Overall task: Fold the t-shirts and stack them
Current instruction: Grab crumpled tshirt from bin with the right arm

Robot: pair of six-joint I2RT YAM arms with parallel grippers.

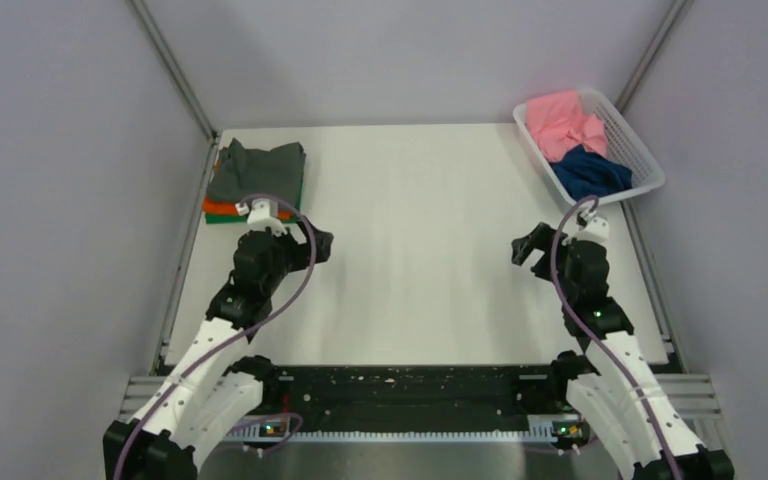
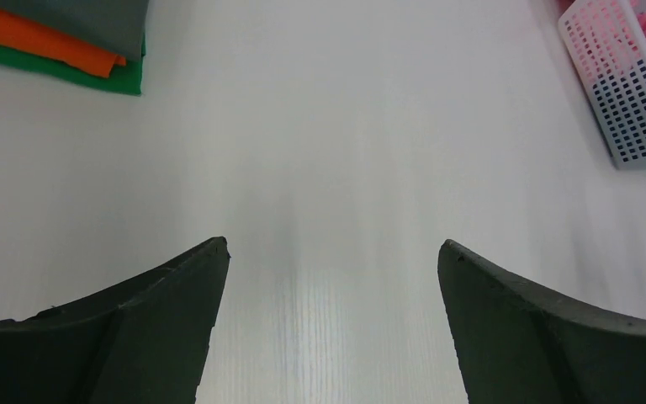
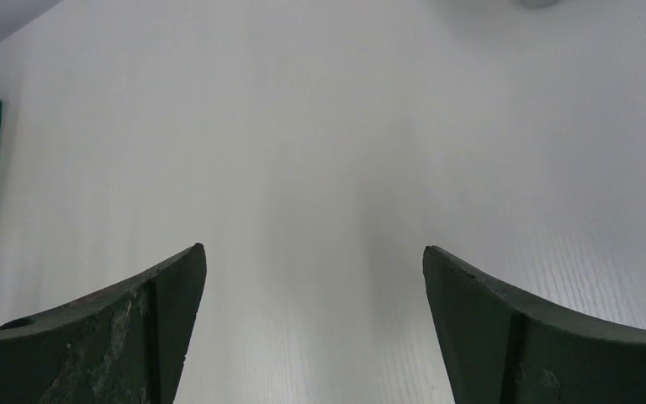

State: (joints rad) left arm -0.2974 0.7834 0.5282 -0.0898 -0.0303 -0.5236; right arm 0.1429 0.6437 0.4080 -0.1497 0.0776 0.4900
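Observation:
A folded stack sits at the table's far left: dark grey t-shirt (image 1: 257, 168) on top, orange t-shirt (image 1: 222, 207) under it, green t-shirt (image 1: 222, 218) at the bottom. The stack also shows in the left wrist view, orange (image 2: 42, 42) over green (image 2: 92, 76). A crumpled pink t-shirt (image 1: 563, 123) and a navy blue t-shirt (image 1: 590, 172) lie in the white basket (image 1: 643, 150) at the far right. My left gripper (image 1: 322, 244) is open and empty, just in front of the stack. My right gripper (image 1: 522, 246) is open and empty, in front of the basket.
The basket also shows in the left wrist view (image 2: 631, 93) at the upper right. Metal frame posts (image 1: 175, 70) rise at the back corners. A black rail (image 1: 410, 395) runs along the table's near edge between the arm bases.

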